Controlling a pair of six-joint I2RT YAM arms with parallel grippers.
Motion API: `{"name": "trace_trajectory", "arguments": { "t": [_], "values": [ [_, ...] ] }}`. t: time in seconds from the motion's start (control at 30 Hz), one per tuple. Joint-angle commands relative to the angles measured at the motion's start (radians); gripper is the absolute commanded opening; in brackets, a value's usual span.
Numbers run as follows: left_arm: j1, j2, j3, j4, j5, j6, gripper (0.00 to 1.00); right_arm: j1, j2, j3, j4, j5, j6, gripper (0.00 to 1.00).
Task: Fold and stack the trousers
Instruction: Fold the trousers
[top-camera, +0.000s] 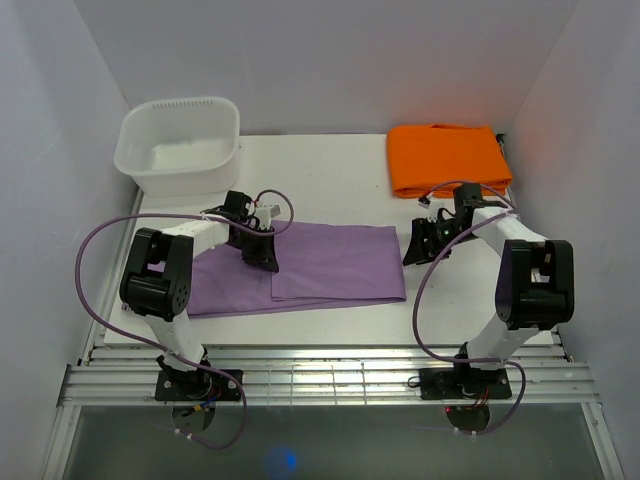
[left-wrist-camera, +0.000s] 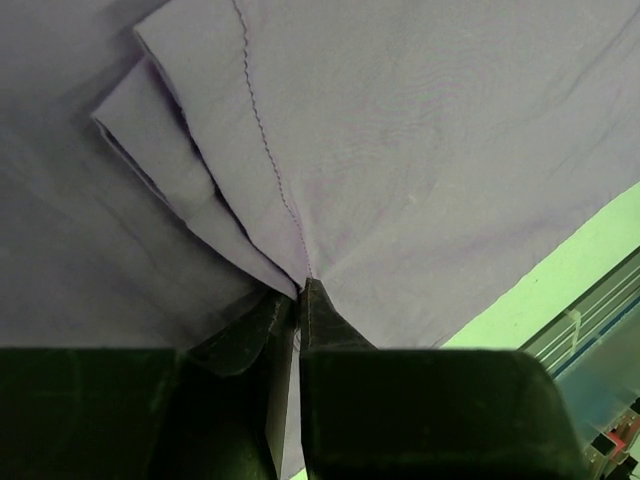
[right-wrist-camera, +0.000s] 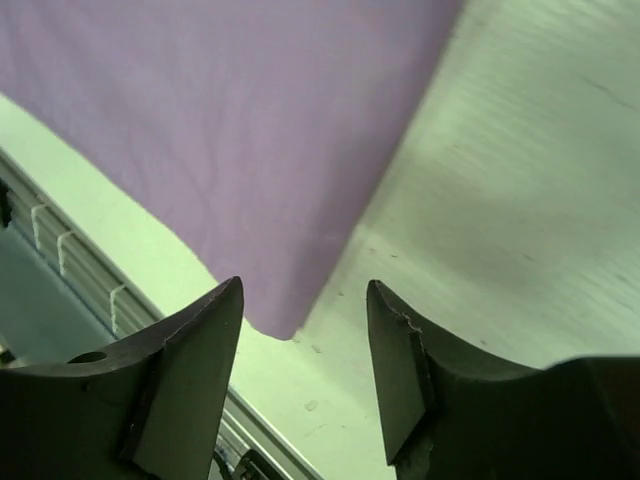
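Left end effector (left-wrist-camera: 300, 293) angled down, pinching trousers (top-camera: 330, 262) fold; right end effector (right-wrist-camera: 305, 290) spread, low over trousers corner.

In the top view the left arm (top-camera: 165, 262) lies across the left end of the trousers (top-camera: 340, 262), hiding the cloth and the desk (top-camera: 330, 170) edge there, and the left gripper (top-camera: 265, 260) covers the fold beneath it. From the left wrist the trousers run out of view at the top, left and right, and the dark fingers (left-wrist-camera: 420, 410) hide the cloth nearest them, but a layer is pinched in the narrow slit between them. From the right wrist only one corner of the trousers shows, the rest cut off at the top and left.
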Motion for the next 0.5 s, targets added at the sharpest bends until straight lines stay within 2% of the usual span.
{"name": "trace_trajectory", "arguments": {
  "t": [0.0,0.17,0.47],
  "values": [
    [0.008,-0.028,-0.014,-0.022,-0.008,0.011,0.20,-0.027,-0.009,-0.053,0.062,0.083,0.013,0.60],
    [0.008,-0.023,-0.028,-0.024,-0.020,0.014,0.36,-0.028,0.112,-0.058,0.157,0.043,0.093,0.61],
    [0.011,-0.012,-0.020,-0.026,-0.028,0.014,0.38,-0.006,0.237,-0.068,0.299,0.003,0.196,0.59]
  ]
}}
